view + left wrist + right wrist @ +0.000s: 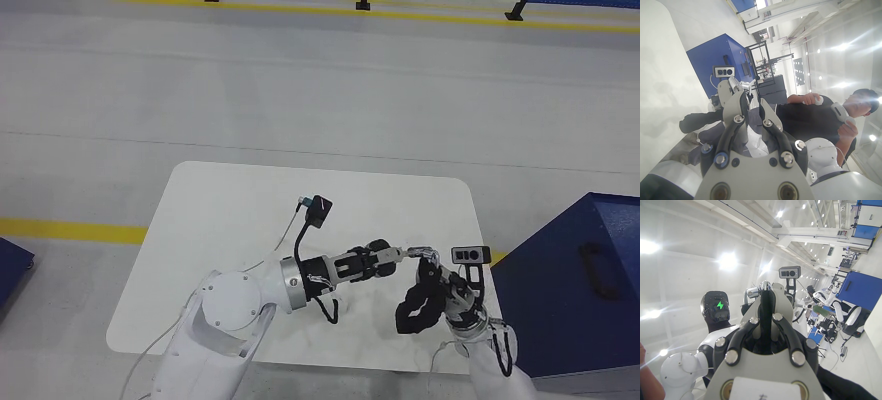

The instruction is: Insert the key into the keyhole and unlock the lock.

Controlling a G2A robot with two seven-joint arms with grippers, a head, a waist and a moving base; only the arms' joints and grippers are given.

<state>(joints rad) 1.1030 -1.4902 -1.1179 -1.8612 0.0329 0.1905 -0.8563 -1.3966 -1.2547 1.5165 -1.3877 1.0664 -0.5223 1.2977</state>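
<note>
I have the lock up off the white table, over its 3 o'clock side, and the two arms meet there. The right gripper comes at it from 5 o'clock. Its fingers are pressed together and clamped on the black cloth band just below the lock's shiny body, which sticks out past the tips. The curved shackle juts to one side. The left gripper comes in from 9 o'clock and sits right against the lock. Its fingers are apart with a plain gap between the pads. One of the pads lies just beside the lock body, and the other is clear of it. A small metal bit shows at the lock's near end, close to that nearer pad. I cannot tell whether it is the key. In the top view the two grippers almost touch, with the lock between their tips. Off the table's 3 o'clock edge stands a blue cabinet.
</note>
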